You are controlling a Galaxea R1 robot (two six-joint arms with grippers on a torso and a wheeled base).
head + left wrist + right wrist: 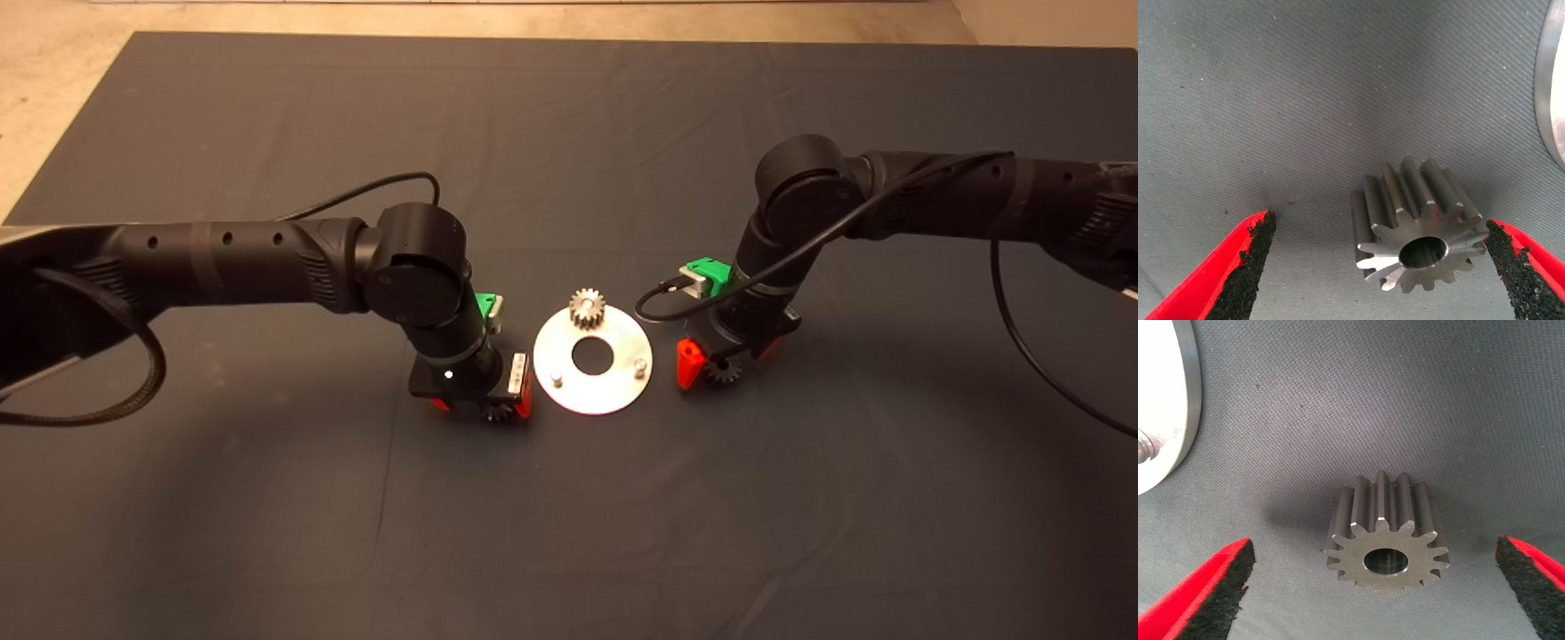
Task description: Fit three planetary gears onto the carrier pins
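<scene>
The carrier disc (622, 388) lies flat at the mat's middle. One planetary gear (587, 308) sits on its far pin. The two near carrier pins (556, 380) (639, 364) stand bare. My left gripper (484, 407) is down at the mat just left of the disc, open around a second gear (496, 412). In the left wrist view this gear (1418, 237) lies on the mat, and one pad (1511, 267) touches its teeth. My right gripper (729, 358) is just right of the disc, open astride a third gear (723, 371). That gear (1386, 533) lies centred between the fingers (1225, 587), clear of both.
The dark mat (569, 533) spreads wide around the disc. Bare tan floor (53, 80) shows beyond its far left corner. The disc's rim (1551, 87) is close beside the left gripper. Near the right gripper is the disc's edge (1171, 400) with a pin (1145, 447).
</scene>
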